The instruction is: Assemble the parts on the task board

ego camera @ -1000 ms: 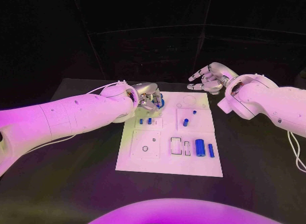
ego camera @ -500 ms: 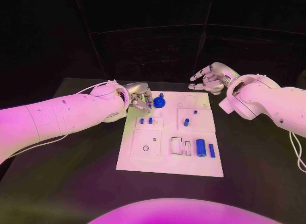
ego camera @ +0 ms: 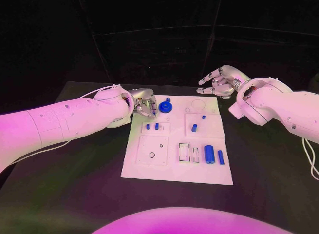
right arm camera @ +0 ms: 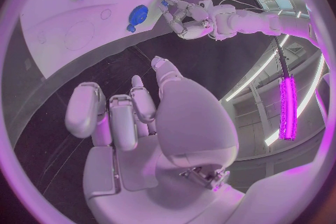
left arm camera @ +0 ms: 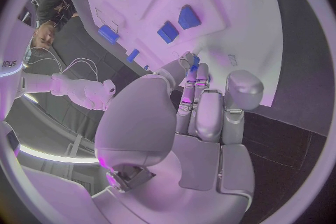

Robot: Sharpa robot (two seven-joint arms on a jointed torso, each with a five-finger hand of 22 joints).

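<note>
- Since a second ago the left hand [ego camera: 146, 103] has been drawn back from the far left corner of the task board [ego camera: 146, 168] to a spot just beside its left edge; the round blue part [ego camera: 165, 107], then covered by the fingers [left arm camera: 200, 102], is now seen standing free on the board.
- The left fingers are held close together and nearly straight, with a small blue part held at their tips; that part is not yet placed.
- The right hand [ego camera: 220, 80] is seen unmoved above the worktop [ego camera: 75, 195] beyond the board's far right corner, its fingers loosely spread and holding nothing.
- Other pieces lie on the board: two small blue parts [ego camera: 151, 126] left of centre, a small peg [ego camera: 194, 127] right of centre, and a thick blue cylinder [ego camera: 208, 154] beside a slim blue bar [ego camera: 220, 157] near the right edge.
- Nothing is seen between either hand and these parts; the left hand is nearest the two small ones.
</note>
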